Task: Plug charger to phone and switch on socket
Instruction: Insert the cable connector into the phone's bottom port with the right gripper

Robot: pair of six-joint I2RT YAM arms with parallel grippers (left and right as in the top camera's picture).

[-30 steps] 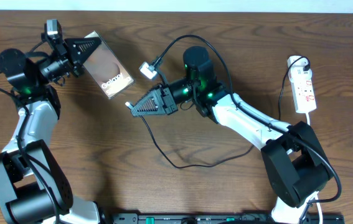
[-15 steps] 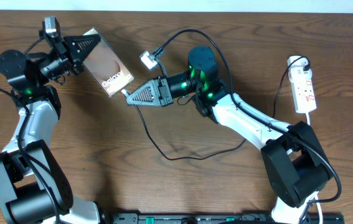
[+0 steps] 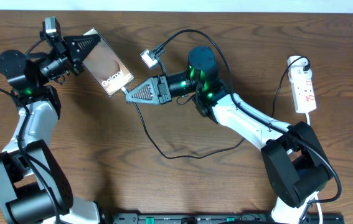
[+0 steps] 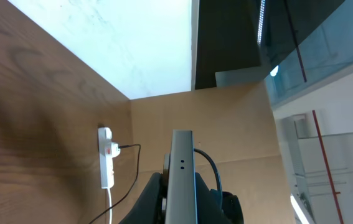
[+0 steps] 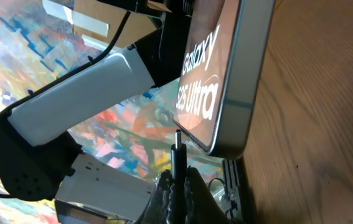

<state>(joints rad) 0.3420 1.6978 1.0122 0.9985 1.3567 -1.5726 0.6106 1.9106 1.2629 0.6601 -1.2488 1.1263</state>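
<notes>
Seen from above, a dark wooden desk (image 3: 132,186) with two robot arms, one at each side.

The left pincer (image 3: 93,43), at the upper left, is clenched on one end of the phone (image 3: 109,63). The phone is a dark, glossy rectangle with a brownish reflective face and white "Galaxy" lettering near its free end. It slants down and to the right, towards the middle of the desk. The left wrist camera sees the phone (image 4: 182,180) edge-on, as a thin grey upright bar.

The right pincer (image 3: 131,98) reaches in from the centre, its tip just beside the phone's lettered end. It is clenched on the charger (image 3: 164,154), a thin black cable that trails from the pincer, loops across the bare wood and runs away to the right.

In the right wrist view, the fingers (image 5: 164,190) pinch the cable just behind the plug tip (image 5: 177,146). The tip points up at the bottom edge of the phone (image 5: 210,68). It sits right at that edge, but the angle does not show whether it touches or has entered the port.

The socket (image 3: 304,87), a white power strip with red switch markings, lies at the far right of the desk, well apart from both pincers. The left wrist view shows a black lead plugged into the socket (image 4: 106,158).
</notes>
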